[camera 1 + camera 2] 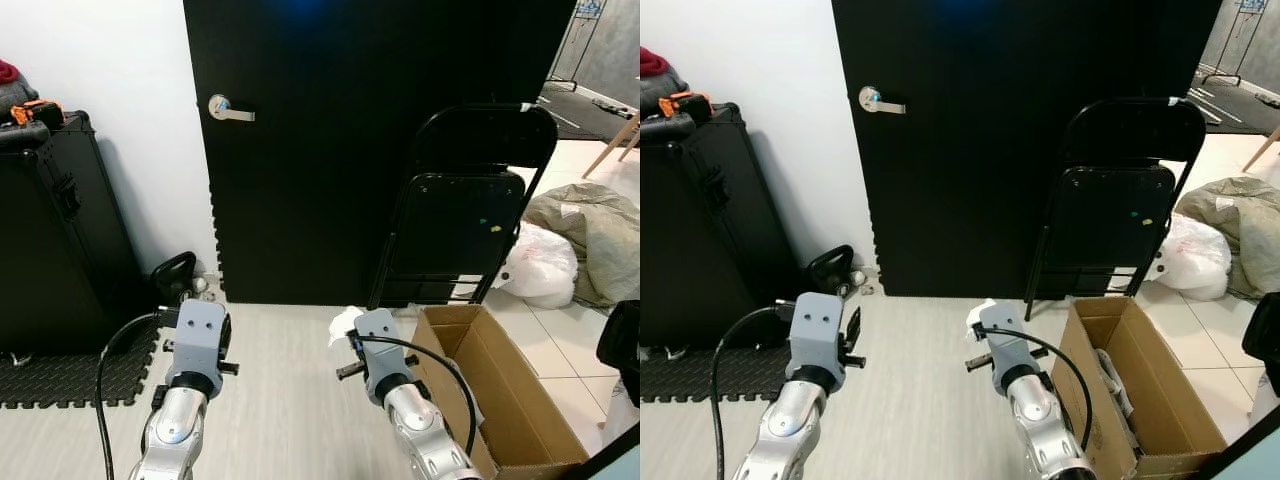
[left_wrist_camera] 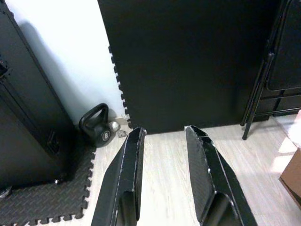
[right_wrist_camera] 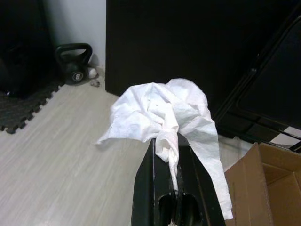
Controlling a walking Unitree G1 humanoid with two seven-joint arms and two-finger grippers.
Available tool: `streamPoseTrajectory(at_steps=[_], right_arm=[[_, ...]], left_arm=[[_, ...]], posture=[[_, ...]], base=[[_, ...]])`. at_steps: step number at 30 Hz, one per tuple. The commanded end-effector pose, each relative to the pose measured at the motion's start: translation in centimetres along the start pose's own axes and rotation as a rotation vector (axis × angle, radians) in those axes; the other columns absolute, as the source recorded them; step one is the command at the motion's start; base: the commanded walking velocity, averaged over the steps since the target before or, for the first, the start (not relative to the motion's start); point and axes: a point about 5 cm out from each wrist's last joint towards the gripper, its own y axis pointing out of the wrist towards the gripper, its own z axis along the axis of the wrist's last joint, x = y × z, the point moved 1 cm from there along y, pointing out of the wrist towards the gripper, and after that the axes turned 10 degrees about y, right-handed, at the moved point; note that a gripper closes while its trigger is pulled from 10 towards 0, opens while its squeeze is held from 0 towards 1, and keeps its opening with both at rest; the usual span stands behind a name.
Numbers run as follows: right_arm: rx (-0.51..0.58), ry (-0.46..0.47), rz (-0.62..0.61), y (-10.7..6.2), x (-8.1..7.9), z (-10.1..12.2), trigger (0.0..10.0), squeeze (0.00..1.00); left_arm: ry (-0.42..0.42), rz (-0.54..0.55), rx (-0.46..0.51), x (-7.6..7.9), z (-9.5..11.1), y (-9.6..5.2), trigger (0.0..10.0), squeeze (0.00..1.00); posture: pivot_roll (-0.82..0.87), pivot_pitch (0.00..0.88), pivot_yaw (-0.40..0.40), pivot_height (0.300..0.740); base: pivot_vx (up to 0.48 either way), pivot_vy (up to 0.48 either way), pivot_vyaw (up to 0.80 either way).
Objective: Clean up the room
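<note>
The right pincer (image 3: 175,155) is clamped on a crumpled white tissue (image 3: 169,110), held above the floor in front of the black door (image 1: 350,120). The open cardboard box (image 1: 520,400) lies just to its right and slightly nearer — its long axis running near to far — so probably a short swing right suffices. The left pincer (image 2: 164,146) is spread and empty, farther from the box.
</note>
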Motion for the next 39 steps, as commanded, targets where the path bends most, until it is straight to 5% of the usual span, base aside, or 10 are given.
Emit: streamPoseTrajectory(at_steps=[1,39], right_arm=[[-0.012,-0.016,0.000,-0.02,0.16,-0.20,10.0,0.00],[-0.016,-0.025,-0.027,-0.09,0.45,-0.39,10.0,0.00]], left_arm=[[-0.006,0.000,0.017,0.00,0.30,-0.02,10.0,0.00],[0.003,-0.037,0.002,0.21,0.11,0.15,10.0,0.00]], posture=[[0.08,0.000,-0.021,0.740],[0.08,0.000,-0.010,0.740]], base=[[0.319,0.000,0.00],[0.324,0.000,0.00]])
